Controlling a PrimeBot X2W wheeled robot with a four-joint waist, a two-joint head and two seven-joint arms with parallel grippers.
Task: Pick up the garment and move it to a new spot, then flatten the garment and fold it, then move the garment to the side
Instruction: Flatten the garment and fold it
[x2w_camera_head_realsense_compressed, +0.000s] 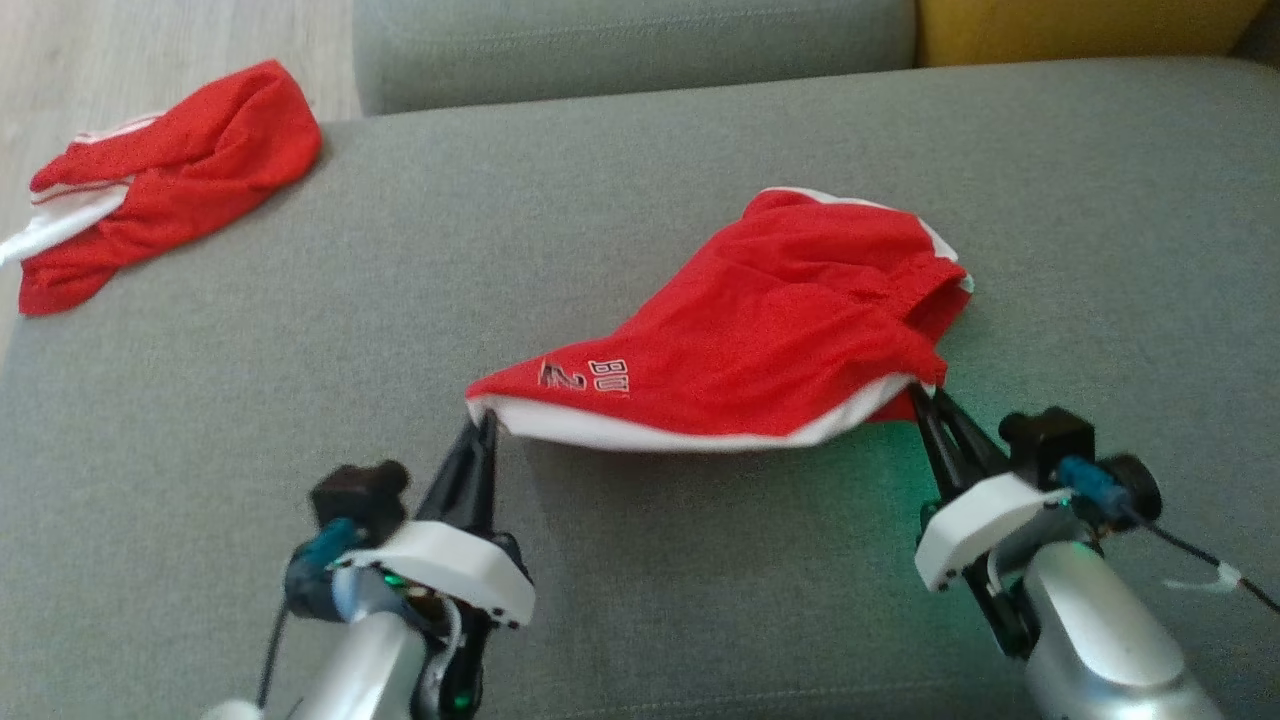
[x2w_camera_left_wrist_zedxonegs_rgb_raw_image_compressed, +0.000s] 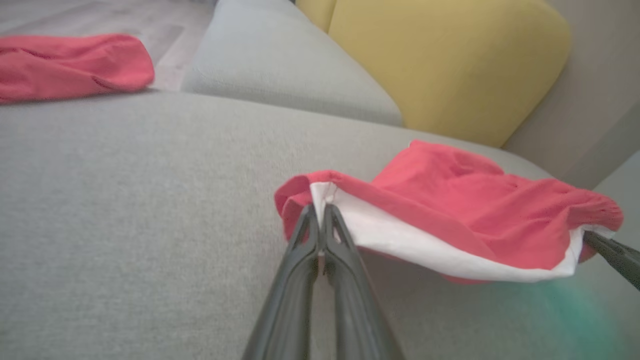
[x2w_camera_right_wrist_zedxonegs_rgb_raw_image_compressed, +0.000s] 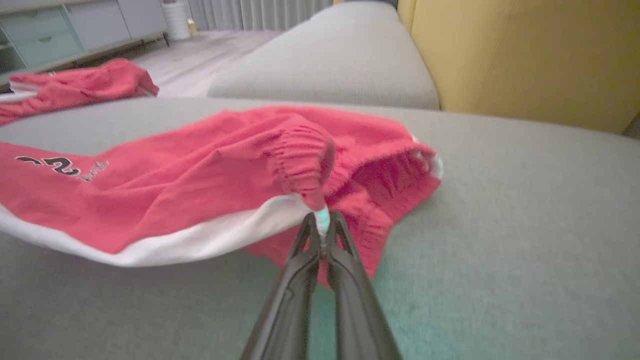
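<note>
Red garment (x2w_camera_head_realsense_compressed: 760, 330) w/ white trim sits right of ctr on the grey sofa seat (x2w_camera_head_realsense_compressed: 620, 190). Its far part rests on the seat, and its near hem is held up btw. the two grippers.

L gripper (x2w_camera_head_realsense_compressed: 483, 425) reaches in from the seat's near edge, forearm low, fingers angled up and slightly right. Its tips are pressed together on the hem's left corner, and the L wrist view shows them pinching the white trim.

R gripper (x2w_camera_head_realsense_compressed: 925, 395) comes from the near right, fingers tilted up-left. It's clamped on the hem's right corner, just below the gathered waistband (x2w_camera_right_wrist_zedxonegs_rgb_raw_image_compressed: 300, 155).

A second red garment (x2w_camera_head_realsense_compressed: 170, 180) lies bunched at the seat's far left corner, well apart. A yellow cushion (x2w_camera_left_wrist_zedxonegs_rgb_raw_image_compressed: 450, 65) stands beyond the far edge.
</note>
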